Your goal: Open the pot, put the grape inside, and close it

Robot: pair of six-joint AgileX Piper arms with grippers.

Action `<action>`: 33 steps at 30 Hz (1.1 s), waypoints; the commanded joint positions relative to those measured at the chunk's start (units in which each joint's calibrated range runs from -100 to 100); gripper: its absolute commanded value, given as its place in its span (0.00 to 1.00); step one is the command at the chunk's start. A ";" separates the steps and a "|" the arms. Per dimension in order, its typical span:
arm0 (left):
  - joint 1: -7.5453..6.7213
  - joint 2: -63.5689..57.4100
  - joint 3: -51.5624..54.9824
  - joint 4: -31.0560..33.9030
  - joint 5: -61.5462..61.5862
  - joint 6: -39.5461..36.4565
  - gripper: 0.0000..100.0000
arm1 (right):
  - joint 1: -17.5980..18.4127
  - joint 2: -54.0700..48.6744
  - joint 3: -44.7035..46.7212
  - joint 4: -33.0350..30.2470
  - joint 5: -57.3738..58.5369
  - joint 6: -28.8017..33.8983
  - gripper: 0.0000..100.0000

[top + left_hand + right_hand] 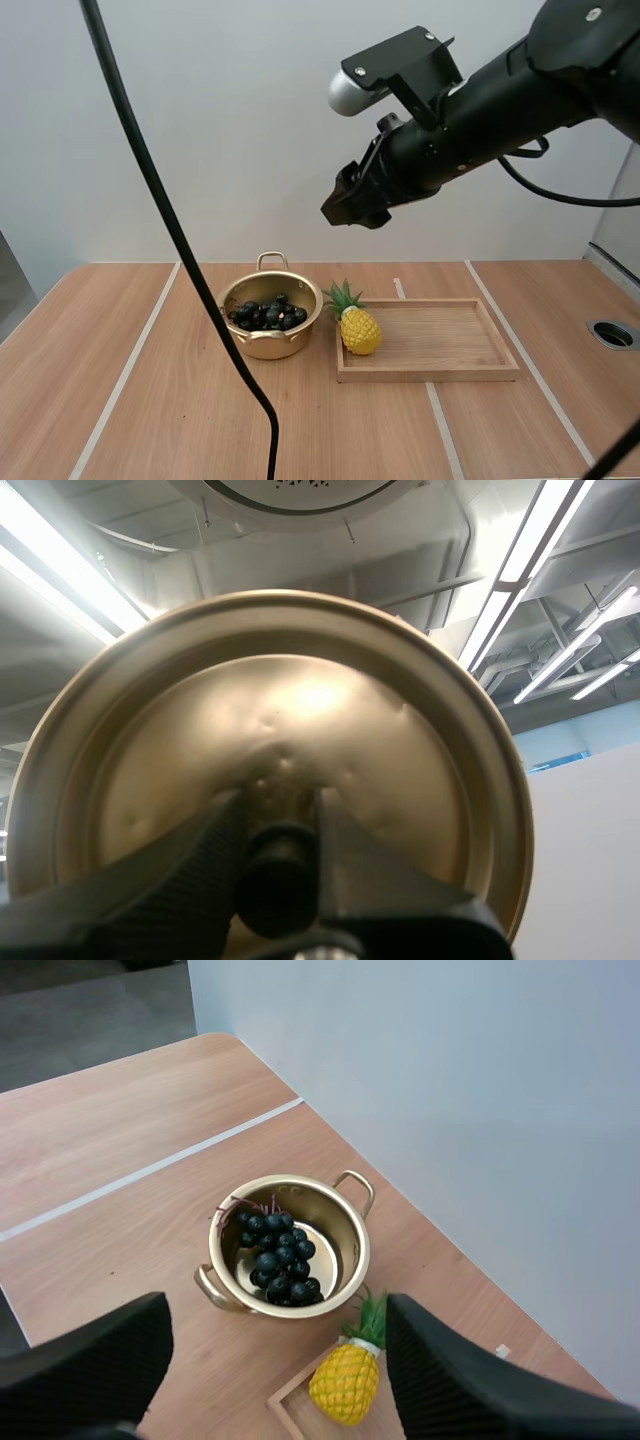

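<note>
Pinching knob [278,880], lid [300,700] top facing it: left tool [278,810] | right tool [350,205] spread above upright pot [345,1250] | grapes [275,1255] inside

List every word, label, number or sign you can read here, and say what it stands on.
None: there is no readable text.
The pot, grapes, pineapple, wooden tray and lid carry no writing, label or number.

Bright, even light on table [100,350], v. soft shadows under pot [270,345] & pineapple [360,330]; warm glare spot at centre of lid [310,695], rim dimmer.
</note>
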State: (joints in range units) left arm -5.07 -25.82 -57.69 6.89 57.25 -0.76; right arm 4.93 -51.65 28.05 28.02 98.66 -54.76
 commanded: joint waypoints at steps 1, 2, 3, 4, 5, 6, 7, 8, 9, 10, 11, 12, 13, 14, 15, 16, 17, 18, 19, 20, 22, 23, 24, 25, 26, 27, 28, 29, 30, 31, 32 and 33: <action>0.12 -0.22 -0.17 0.61 -2.26 -0.56 0.00 | -0.23 -6.36 1.96 -0.93 1.34 1.63 1.00; 0.12 -0.22 -0.17 0.61 -2.26 -0.56 0.00 | -0.23 -7.93 2.37 -1.31 1.34 2.22 1.00; 0.12 -0.22 -0.17 0.61 -2.26 -0.56 0.00 | -0.23 -9.86 3.00 -1.55 1.34 2.44 1.00; 0.12 -0.22 -0.17 0.61 -2.26 -0.56 0.00 | -0.23 -11.81 3.42 -2.09 1.34 2.65 1.00; 0.12 -0.22 -0.17 0.61 -2.26 -0.56 0.00 | -0.23 -13.36 3.74 -2.58 1.34 3.04 1.00; 0.12 -0.22 -0.17 0.61 -2.26 -0.56 0.00 | -0.23 -15.25 3.95 -3.50 1.34 3.55 1.00; 0.12 -0.22 -0.17 0.61 -2.26 -0.56 0.00 | -0.23 -17.12 4.49 -4.28 1.34 4.03 1.00; 0.12 -0.22 -0.17 0.61 -2.26 -0.56 0.00 | -0.23 -18.77 4.97 -5.35 1.34 4.53 1.00; 0.12 -0.22 -0.17 0.61 -2.26 -0.56 0.00 | -0.23 -20.75 5.53 -6.53 1.34 4.67 1.00; 0.12 -0.22 -0.17 0.61 -2.26 -0.56 0.00 | -0.23 -22.66 6.20 -7.75 1.34 4.83 1.00; 0.12 -0.22 -0.17 0.61 -2.26 -0.56 0.00 | -0.23 -24.45 7.00 -8.84 1.34 4.83 1.00; 0.12 -0.22 -0.17 0.61 -2.26 -0.56 0.00 | -0.23 -26.17 7.83 -9.91 1.34 4.93 0.99; 0.12 -0.22 -0.17 0.61 -2.26 -0.56 0.00 | -0.23 -27.76 8.62 -10.86 1.34 5.24 0.80; 0.12 -0.22 -0.17 0.61 -2.09 -0.56 0.00 | -0.23 -29.24 9.33 -11.45 1.34 5.46 0.56; 0.12 -0.22 -0.17 0.61 -1.05 -0.56 0.00 | -0.23 -30.33 9.73 -11.78 1.34 5.46 0.35; 0.12 -0.22 -0.17 0.61 0.23 -0.56 0.00 | -0.23 -31.59 10.19 -11.89 1.34 5.53 0.07; 0.12 -0.22 -0.17 0.61 1.20 -0.56 0.00 | -0.23 -32.59 10.34 -11.89 1.34 5.53 0.00; 0.12 -0.22 -0.17 0.61 2.78 -0.56 0.00 | -0.23 -33.41 10.34 -11.89 1.34 5.53 0.00; 0.12 -0.22 -0.17 0.61 4.70 -0.56 0.00 | -0.23 -33.83 10.34 -11.89 1.34 5.53 0.00; 0.12 -0.10 -0.17 0.61 6.92 -0.56 0.00 | -0.23 -34.30 10.34 -11.89 1.34 5.53 0.00; 0.12 0.58 -0.17 0.61 12.76 -0.56 0.00 | -0.23 -34.55 10.34 -12.50 1.34 5.53 0.00; 0.12 0.87 -0.17 0.61 16.50 -0.56 0.00 | -0.23 -34.55 10.34 -12.65 1.34 5.53 0.00; 0.12 1.23 -0.17 0.61 19.96 -0.44 0.00 | -0.23 -34.55 10.34 -12.79 1.34 5.53 0.00; 0.12 1.98 -0.17 0.61 24.45 -0.07 0.00 | -0.23 -34.55 10.34 -12.66 1.34 5.53 0.00; 0.12 2.79 -0.17 0.35 27.81 0.53 0.00 | -0.23 -34.55 10.34 -12.48 1.34 5.53 0.00; 0.12 3.78 -0.17 0.09 31.97 1.29 0.00 | -0.23 -34.55 10.34 -12.16 1.34 5.53 0.00; 0.12 4.72 -0.17 -0.24 35.92 2.19 0.00 | -0.23 -34.55 10.34 -12.03 1.34 5.53 0.00; 0.12 5.60 -0.17 -0.60 39.79 2.98 0.00 | -0.23 -34.55 10.34 -11.72 1.34 5.53 0.00; 0.12 6.86 -0.17 -0.85 42.75 3.82 0.00 | -0.23 -34.55 10.34 -11.44 1.34 5.53 0.00; 0.12 7.70 -0.17 -1.09 42.75 4.56 0.00 | -0.23 -34.55 10.34 -11.13 1.34 5.53 0.00; 0.12 8.77 -0.17 -1.20 42.75 5.09 0.00 | -0.23 -34.55 10.34 -10.74 1.34 5.53 0.00; 0.12 9.55 -0.17 -1.33 42.75 5.28 0.00 | -0.23 -34.55 10.34 -10.47 1.34 5.53 0.00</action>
State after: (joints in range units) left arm -5.07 -18.40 -57.97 7.00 98.56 3.34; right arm 4.93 -85.67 38.19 16.41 100.00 -49.41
